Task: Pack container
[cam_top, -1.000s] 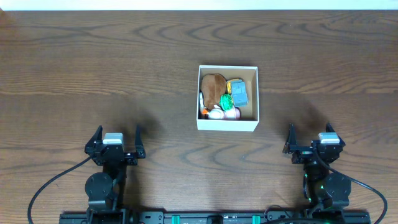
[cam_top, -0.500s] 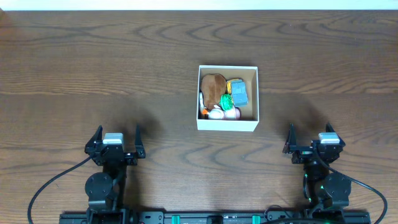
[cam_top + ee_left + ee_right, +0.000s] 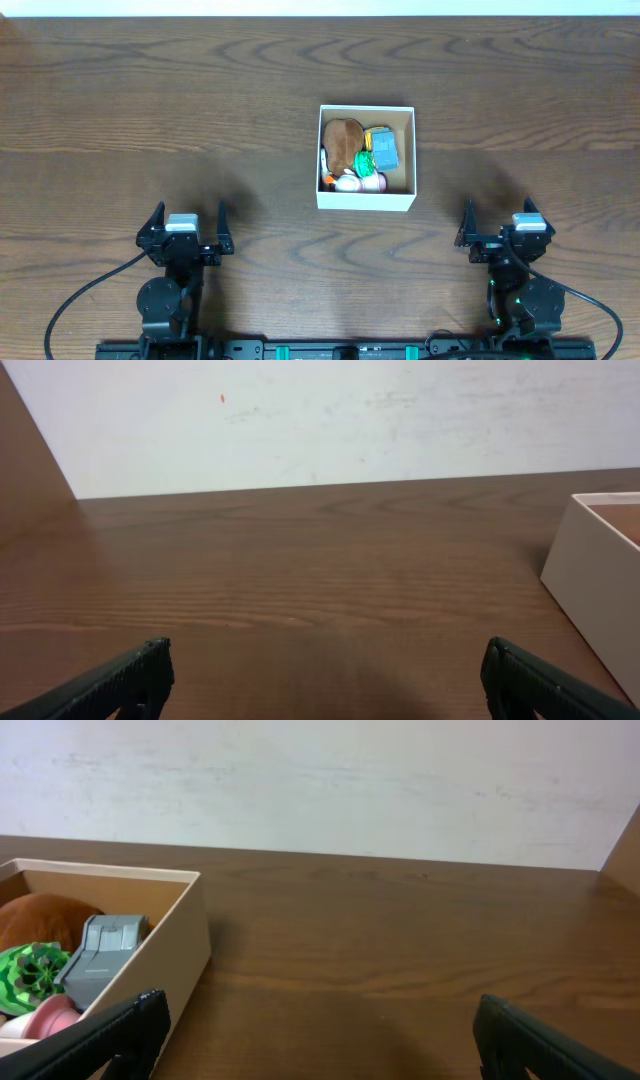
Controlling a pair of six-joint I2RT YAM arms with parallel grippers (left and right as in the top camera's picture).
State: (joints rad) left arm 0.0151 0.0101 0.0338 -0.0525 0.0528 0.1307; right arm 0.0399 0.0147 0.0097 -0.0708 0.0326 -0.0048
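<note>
The container stands at the middle of the table, a square box with white walls and a brown inside. It holds a brown plush toy, a grey-blue toy, a green toy and a pink and white toy. Its wall shows at the right edge of the left wrist view. The right wrist view shows its corner with the grey toy inside. My left gripper is open and empty near the front left. My right gripper is open and empty near the front right.
The dark wooden table stretches around the box. A white wall rises behind the far table edge. Black cables curve from both grippers out toward the front corners.
</note>
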